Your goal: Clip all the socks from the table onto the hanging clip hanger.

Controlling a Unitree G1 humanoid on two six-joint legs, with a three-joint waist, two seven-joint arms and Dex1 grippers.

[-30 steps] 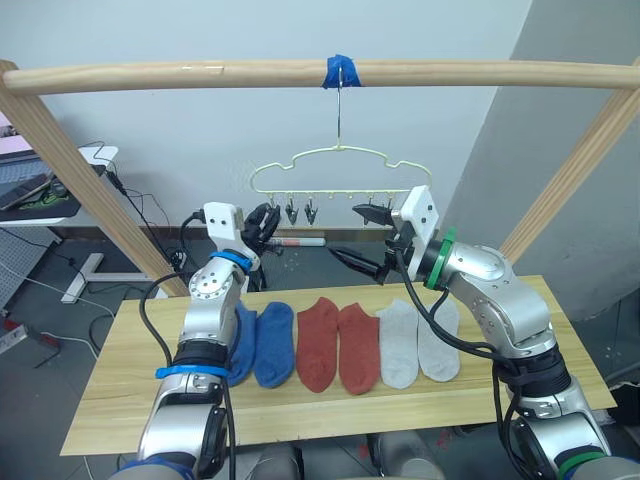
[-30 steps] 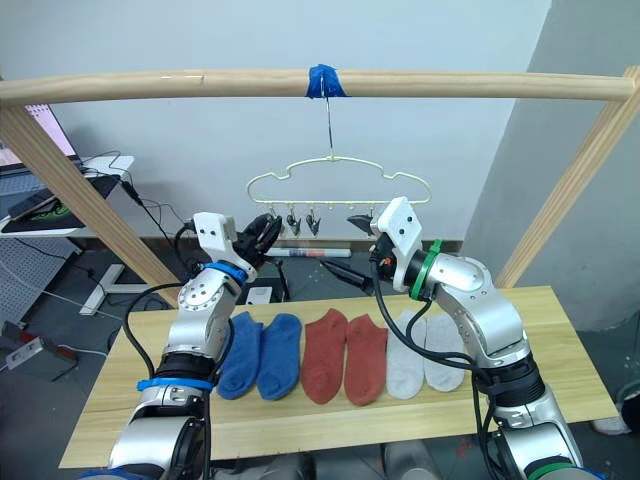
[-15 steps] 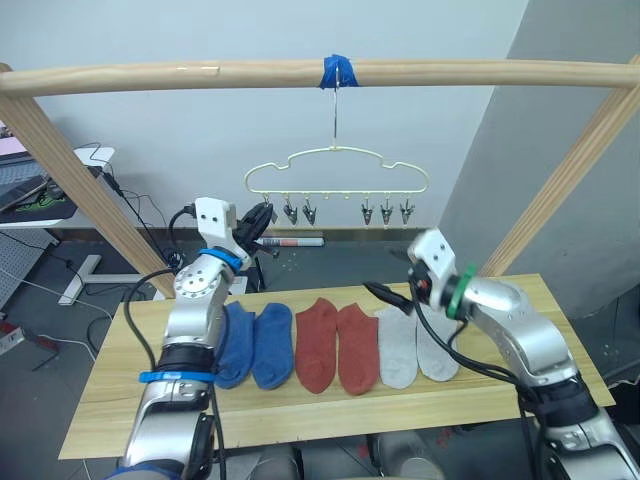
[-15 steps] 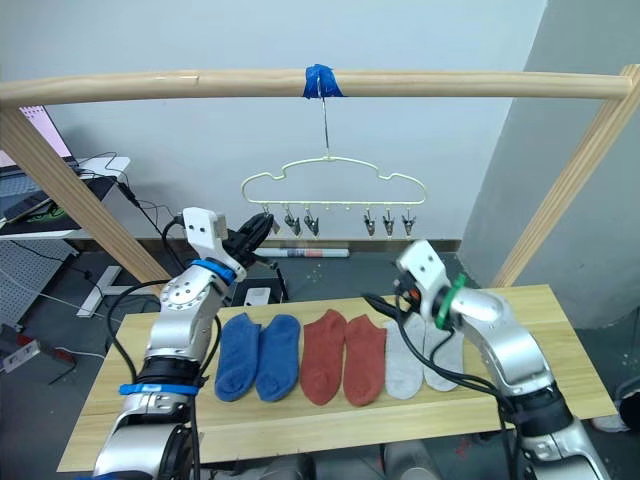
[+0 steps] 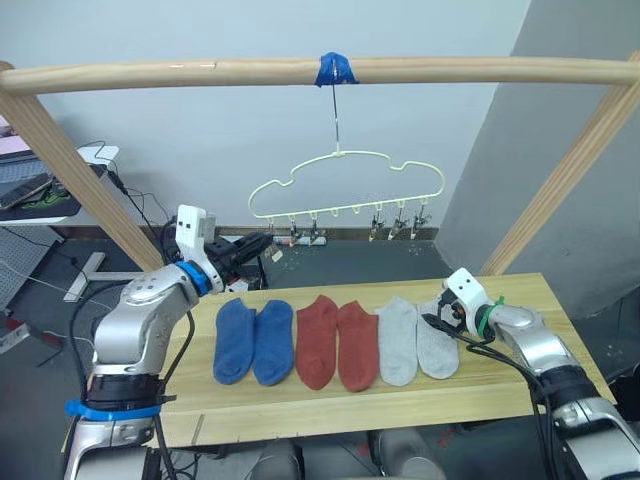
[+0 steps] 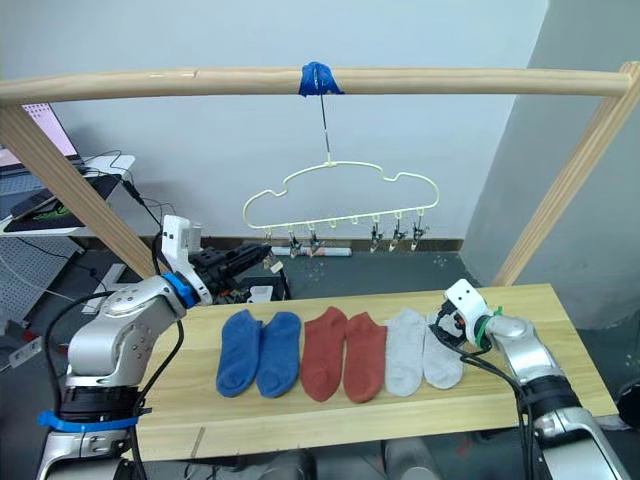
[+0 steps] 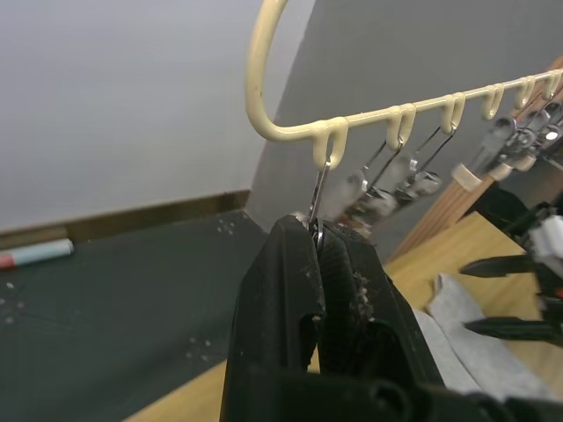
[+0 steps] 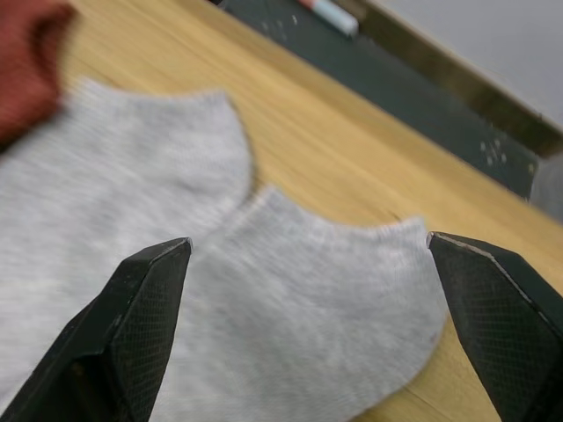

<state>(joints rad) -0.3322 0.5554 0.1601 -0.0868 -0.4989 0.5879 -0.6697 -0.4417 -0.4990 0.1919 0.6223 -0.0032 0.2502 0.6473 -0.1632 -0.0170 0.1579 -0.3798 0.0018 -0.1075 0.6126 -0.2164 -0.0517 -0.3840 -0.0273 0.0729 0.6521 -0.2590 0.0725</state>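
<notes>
I see left jaws (image 7: 321, 242) clamped on hanger's (image 5: 345, 187) end clip (image 7: 318, 195) | right jaws (image 8: 308, 290) spread wide, soft grey sock (image 8: 290, 308) between them | six knit socks rowed on wood counter (image 5: 520, 380).

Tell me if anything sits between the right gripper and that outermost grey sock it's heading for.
Nothing visible does. The right gripper is open, its fingers straddling the outer light grey sock. The neighbouring grey sock lies alongside, not in the path.
</notes>
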